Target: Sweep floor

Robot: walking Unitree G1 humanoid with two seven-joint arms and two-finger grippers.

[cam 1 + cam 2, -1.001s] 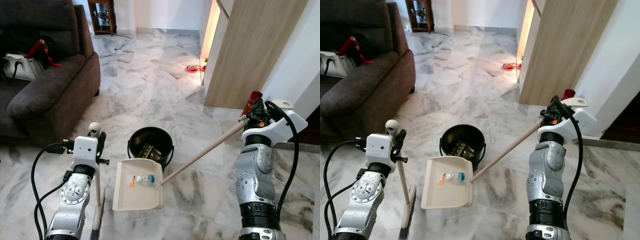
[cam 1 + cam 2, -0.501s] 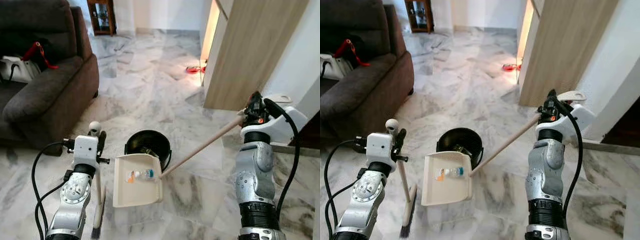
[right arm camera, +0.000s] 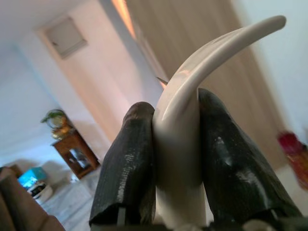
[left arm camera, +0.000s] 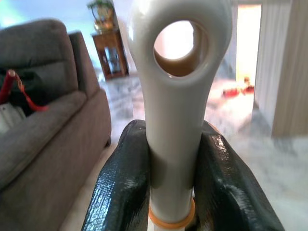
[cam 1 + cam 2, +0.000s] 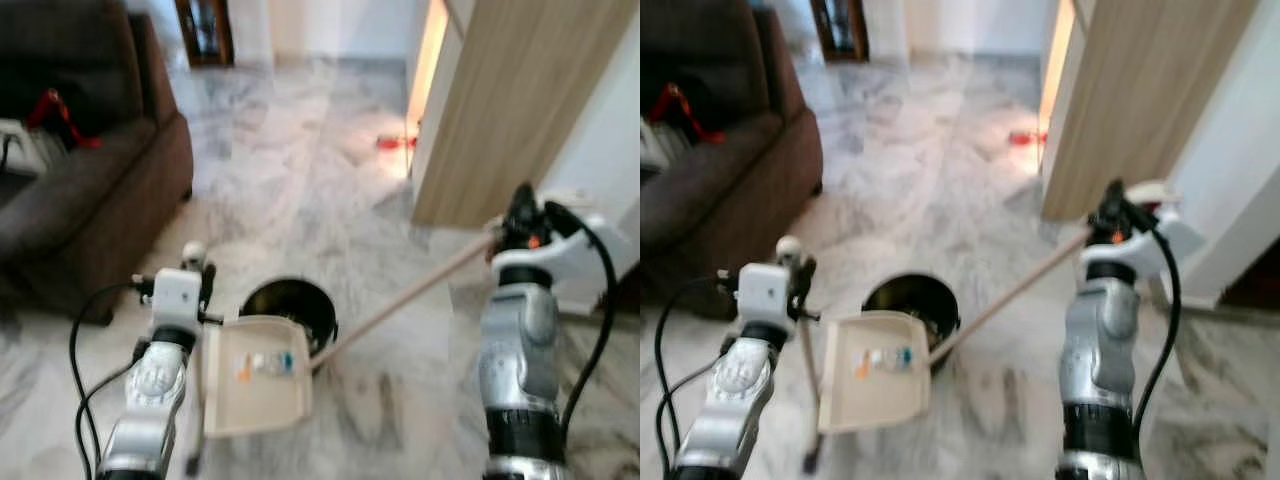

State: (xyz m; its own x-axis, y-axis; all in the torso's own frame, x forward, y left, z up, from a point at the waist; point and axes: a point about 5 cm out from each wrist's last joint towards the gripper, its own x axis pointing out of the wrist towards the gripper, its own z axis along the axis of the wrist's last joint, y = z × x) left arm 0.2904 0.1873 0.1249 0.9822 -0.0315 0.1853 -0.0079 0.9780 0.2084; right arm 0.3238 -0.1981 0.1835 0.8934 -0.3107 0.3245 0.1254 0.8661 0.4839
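Left eye view showed a blurry room with a gray marble floor (image 5: 300, 150). Far on the left sat a dark brown sofa (image 5: 90, 170) with something red and something white lying on its seat. In front of the sofa, the left gripper (image 4: 169, 178) was up near the top of a broom (image 5: 192, 300). In the left wrist view its two black fingers (image 4: 120, 187) were squeezed tight on the white broom handle, just under the round hole at the end. The broom stood almost straight up, and its dark brush end was down on the floor by the bottom edge of the left eye view. Just beside the broom was a cream dustpan (image 5: 255, 390), held up off the floor. Some small bits of trash (image 5: 266, 365) sat in the pan, one orange and one bluish, too blurry to name. Right behind the dustpan, touching its back edge, stood a round black bin (image 5: 290, 305) with something inside. A long light wooden stick (image 5: 400, 300) ran from the dustpan up and to the right. The right gripper (image 3: 175, 159) held the top of it, and its black fingers (image 3: 231, 163) were pressed on both sides of a curved white end piece. Behind that arm stood a light wood door panel (image 5: 510, 100), and something small and red (image 5: 392, 143) lay on the floor near the doorway.
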